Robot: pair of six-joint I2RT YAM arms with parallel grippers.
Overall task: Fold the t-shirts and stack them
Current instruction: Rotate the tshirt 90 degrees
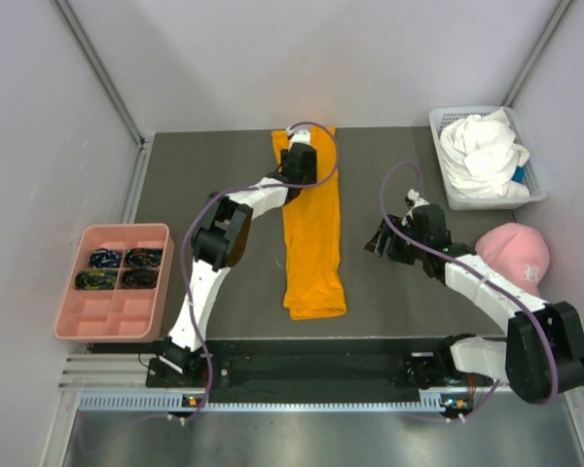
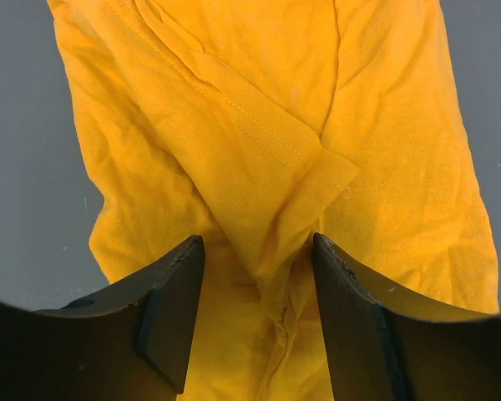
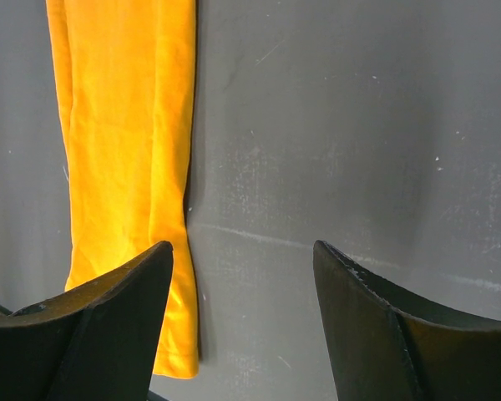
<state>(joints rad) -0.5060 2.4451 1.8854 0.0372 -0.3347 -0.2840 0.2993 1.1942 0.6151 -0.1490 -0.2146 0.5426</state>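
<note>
My left gripper (image 2: 255, 251) is partly open at the far end of the orange t-shirt (image 1: 313, 243), straddling a sleeve fold. My right gripper (image 3: 242, 251), jaws parted, hangs just right of that shirt. The white t-shirt (image 1: 482, 151) lies well to its right. If I close here, I may pinch a single layer and drag the folded strip crooked.

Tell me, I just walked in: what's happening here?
Two arms are folding shirts. The orange shirt lies in a long strip on the table. The left arm has its jaws open astride a fold at the far end; the right arm hovers beside the strip, jaws open. A white shirt sits in the basket.
</note>
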